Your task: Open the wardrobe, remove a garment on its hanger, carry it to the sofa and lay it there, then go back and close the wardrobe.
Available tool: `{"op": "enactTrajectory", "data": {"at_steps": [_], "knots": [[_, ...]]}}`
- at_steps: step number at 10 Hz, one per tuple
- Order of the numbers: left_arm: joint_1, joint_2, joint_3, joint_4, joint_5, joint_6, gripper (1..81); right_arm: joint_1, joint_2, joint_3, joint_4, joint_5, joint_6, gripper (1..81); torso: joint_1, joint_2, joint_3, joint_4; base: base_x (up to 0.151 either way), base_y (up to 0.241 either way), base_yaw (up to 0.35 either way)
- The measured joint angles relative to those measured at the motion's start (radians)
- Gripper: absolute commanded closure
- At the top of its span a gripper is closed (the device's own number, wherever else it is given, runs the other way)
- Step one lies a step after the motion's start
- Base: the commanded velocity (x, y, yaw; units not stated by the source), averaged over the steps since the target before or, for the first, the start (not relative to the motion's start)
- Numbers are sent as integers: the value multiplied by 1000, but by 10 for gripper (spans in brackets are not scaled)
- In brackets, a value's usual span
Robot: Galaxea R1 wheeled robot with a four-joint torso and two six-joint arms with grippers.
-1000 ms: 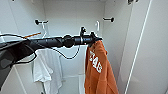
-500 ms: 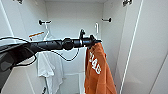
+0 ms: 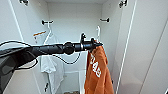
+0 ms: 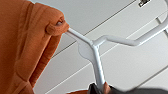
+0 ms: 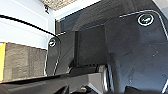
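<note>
Wardrobe point(image 3: 75, 22) is open, both doors swung wide, white inside. Left arm reaches in from the left, left gripper point(image 3: 96, 45) up at the top of the garment point(image 3: 97, 72), right of centre in the wardrobe.

Garment is the rust-orange top with white lettering, draped on a white hanger point(image 4: 100, 50). In the left wrist view one shoulder arm of the hanger runs down into the gripper, dark fingers point(image 4: 93, 88) closed around that arm, so it looks like a firm pinch on the hanger, not on the cloth. One loop of the fabric is snagged over the hanger's shoulder end, rest hangs bunched to one side.

Step in hand, as I read it: getting the hanger clear of the wardrobe.
- keep the hold on the hanger's shoulder arm, don't regrip
- lift enough for the hook to clear whatever it hangs from (can't tell whether it is already off)
- pull straight toward the near side, slow; cloth is lopsided and could slide off
- watch the right door edge, garment hangs just beside it

Right gripper: can't tell its state from the right wrist view.

Counts:
- wardrobes 1, doors 2
- orange garments 1
- white T-shirt point(image 3: 51, 62) 1, hanging far left, leave it
- hangers seen: 2
</note>
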Motion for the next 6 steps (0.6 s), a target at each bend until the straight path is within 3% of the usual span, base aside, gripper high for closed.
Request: {"op": "enactTrajectory", "data": {"at_steps": [6], "knots": [[32,9,18,4,-22,0,811,-2,0,0,-1,0,0,10,-1,0,0,0,-117,0,0]]}}
